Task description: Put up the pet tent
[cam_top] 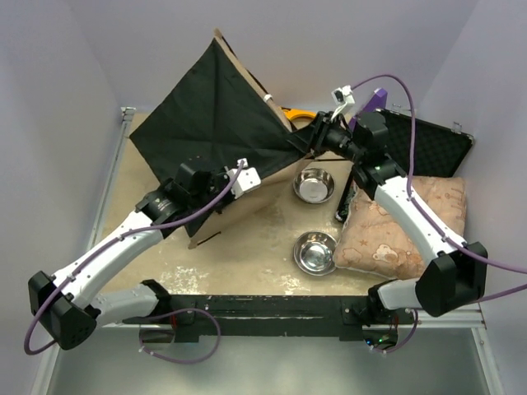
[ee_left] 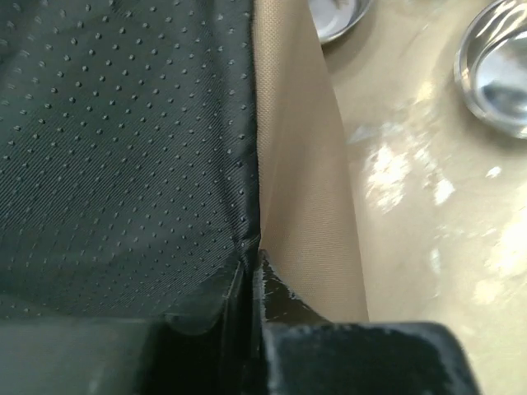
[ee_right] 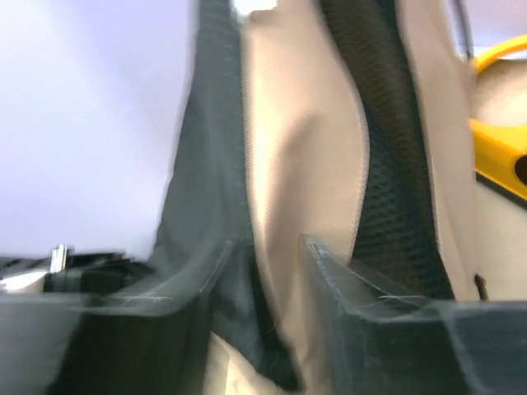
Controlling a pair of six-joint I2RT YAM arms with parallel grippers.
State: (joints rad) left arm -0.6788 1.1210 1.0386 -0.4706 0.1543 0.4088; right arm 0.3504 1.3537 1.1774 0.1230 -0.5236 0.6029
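The pet tent (cam_top: 214,115) is lifted and tilted off the table, its black lining facing up and a tan edge showing along its right side. My left gripper (cam_top: 239,177) is shut on the tent's lower edge; in the left wrist view (ee_left: 251,259) the jaws pinch the seam between the dotted black lining (ee_left: 123,148) and the tan fabric (ee_left: 296,181). My right gripper (cam_top: 309,140) is opening around the tent's right corner; in the right wrist view (ee_right: 268,255) a fold of tan and black fabric (ee_right: 288,164) sits between the fingers. The poles are hidden.
Two steel bowls (cam_top: 314,185) (cam_top: 314,251) sit on the table right of the tent. A star-patterned cushion (cam_top: 403,226) lies at the right, a black case (cam_top: 432,144) behind it. The yellow feeder (cam_top: 298,115) is behind the tent, also in the right wrist view (ee_right: 498,156).
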